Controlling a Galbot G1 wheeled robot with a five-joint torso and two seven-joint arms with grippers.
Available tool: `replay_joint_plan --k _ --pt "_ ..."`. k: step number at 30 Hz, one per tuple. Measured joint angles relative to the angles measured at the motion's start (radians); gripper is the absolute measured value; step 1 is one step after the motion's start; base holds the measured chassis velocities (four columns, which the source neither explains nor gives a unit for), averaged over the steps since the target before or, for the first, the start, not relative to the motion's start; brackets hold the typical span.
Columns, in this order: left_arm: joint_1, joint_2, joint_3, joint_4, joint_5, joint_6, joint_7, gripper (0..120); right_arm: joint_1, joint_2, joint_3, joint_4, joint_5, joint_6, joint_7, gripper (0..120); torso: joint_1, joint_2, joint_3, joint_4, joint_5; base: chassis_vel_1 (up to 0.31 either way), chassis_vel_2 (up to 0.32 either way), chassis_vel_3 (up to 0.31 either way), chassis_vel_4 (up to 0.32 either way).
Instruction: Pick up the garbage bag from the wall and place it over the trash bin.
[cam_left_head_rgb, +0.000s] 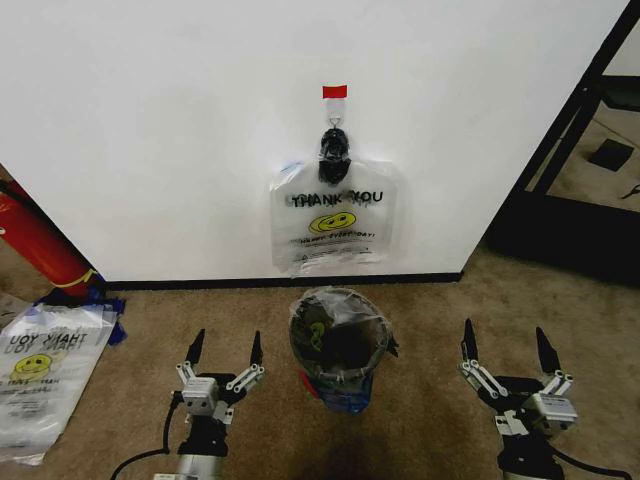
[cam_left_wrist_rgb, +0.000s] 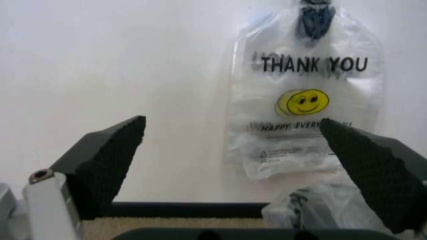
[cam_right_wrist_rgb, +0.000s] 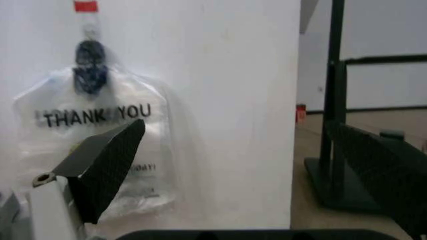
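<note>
The garbage bag (cam_left_head_rgb: 332, 225) hangs flat on the white wall (cam_left_head_rgb: 180, 130) from a black clip (cam_left_head_rgb: 334, 146) under a red tape strip (cam_left_head_rgb: 334, 91); its "THANK YOU" print and yellow smiley face me. It also shows in the left wrist view (cam_left_wrist_rgb: 303, 100) and the right wrist view (cam_right_wrist_rgb: 93, 125). Directly below stands the trash bin (cam_left_head_rgb: 338, 350), black with clear plastic lining its rim. My left gripper (cam_left_head_rgb: 226, 352) is open, on the bin's left. My right gripper (cam_left_head_rgb: 505, 347) is open on the bin's right. Neither holds anything.
A pile of same-print bags (cam_left_head_rgb: 42, 370) lies on the carpet at far left, beside a red cylinder (cam_left_head_rgb: 40, 240). A black metal frame (cam_left_head_rgb: 570, 150) stands past the wall's corner on the right. A black baseboard (cam_left_head_rgb: 200, 284) runs along the wall.
</note>
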Motion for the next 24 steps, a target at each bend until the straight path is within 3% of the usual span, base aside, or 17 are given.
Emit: replay_joint_plan --k 6,24 --pt "-0.026 0.018 0.031 -0.002 0.004 0.034 -0.005 100 -0.001 0.052 -0.009 0.032 -0.007 -0.07 0.02 100 0.0 0.0 0.0 -0.0001 -0.0001 0.0 0.0 0.0 0.0" --pt "-0.026 0.013 0.05 -0.038 0.027 0.053 -0.028 100 -0.032 0.077 -0.036 0.058 -0.056 -0.069 0.031 100 0.0 0.0 0.0 0.0 0.0 0.0 0.0 0.0 0.0"
